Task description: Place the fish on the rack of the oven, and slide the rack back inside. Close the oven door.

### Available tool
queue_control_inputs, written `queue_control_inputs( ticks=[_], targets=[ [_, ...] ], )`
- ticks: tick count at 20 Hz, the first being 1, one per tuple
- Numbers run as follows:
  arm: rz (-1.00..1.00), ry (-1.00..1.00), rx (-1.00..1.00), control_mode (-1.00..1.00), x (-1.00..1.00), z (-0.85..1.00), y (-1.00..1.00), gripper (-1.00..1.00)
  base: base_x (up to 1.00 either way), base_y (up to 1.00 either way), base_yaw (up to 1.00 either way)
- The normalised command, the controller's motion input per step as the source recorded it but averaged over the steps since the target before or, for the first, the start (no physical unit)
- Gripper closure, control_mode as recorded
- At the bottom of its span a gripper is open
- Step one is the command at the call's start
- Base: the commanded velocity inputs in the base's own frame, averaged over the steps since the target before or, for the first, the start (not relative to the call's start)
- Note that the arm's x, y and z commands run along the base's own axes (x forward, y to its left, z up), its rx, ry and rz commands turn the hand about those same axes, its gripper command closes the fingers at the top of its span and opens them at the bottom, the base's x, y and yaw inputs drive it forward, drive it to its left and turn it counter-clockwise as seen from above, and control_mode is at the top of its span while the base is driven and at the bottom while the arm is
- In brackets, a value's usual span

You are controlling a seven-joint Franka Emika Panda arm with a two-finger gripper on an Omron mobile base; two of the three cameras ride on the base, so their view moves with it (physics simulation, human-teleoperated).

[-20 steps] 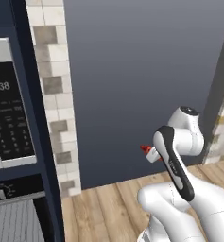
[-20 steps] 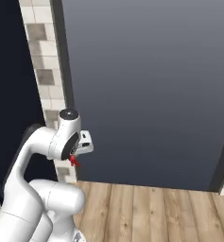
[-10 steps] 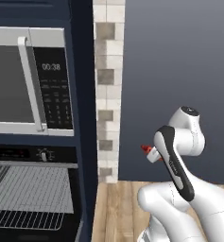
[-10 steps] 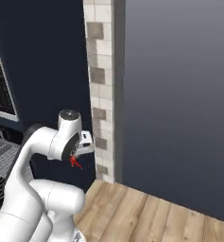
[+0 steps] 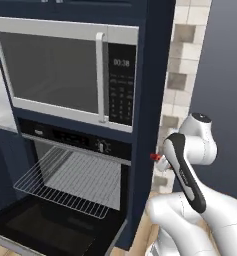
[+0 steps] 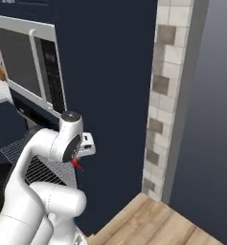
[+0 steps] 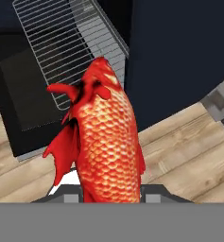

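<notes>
Nearest, the white arm's two-finger tool (image 5: 158, 161) is clenched on the small, slim red-orange scaly fish (image 7: 105, 142), which juts out from it with its fins spread, raised in the air above the pale wooden plank floor (image 7: 179, 151). From the left base view only a red tip of it (image 5: 153, 157) shows beside the bent arm, just right of the navy cabinet column (image 5: 150, 100); from the right base view a red sliver (image 6: 77, 164) hangs under the wrist.

Further in and to the left, the wide black glossy drop-down oven door (image 5: 40, 227) lies open and flat, low down. Above it the flat silver wire rack (image 5: 72, 182) is pulled out of the black built-in oven (image 5: 75, 150), bare of any load. The fish is well apart from it, off to its right.

Over the oven's dark control strip sits a steel-framed microwave (image 5: 65, 70) with a vertical handle. Far right stands a column of beige and grey tiles (image 6: 170, 95), next to a plain dark grey wall (image 6: 215, 119).
</notes>
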Motion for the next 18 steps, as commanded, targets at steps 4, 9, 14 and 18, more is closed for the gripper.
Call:
queue_control_inputs(
  ticks=[4, 9, 14, 18],
  targets=[
    [0.0, 0.0, 0.0, 1.0, 0.0, 0.0, 0.0, 1.0, 0.0, 0.48, 0.52],
    [0.0, 0.0, 0.0, 1.0, 0.0, 0.0, 0.0, 1.0, 0.0, 0.4, 0.49],
    [0.0, 0.0, 0.0, 1.0, 0.0, 0.0, 0.0, 1.0, -0.02, 0.14, 0.43],
    [0.0, 0.0, 0.0, 1.0, 0.0, 0.0, 0.0, 1.0, -0.13, 0.0, 0.37]
  ],
)
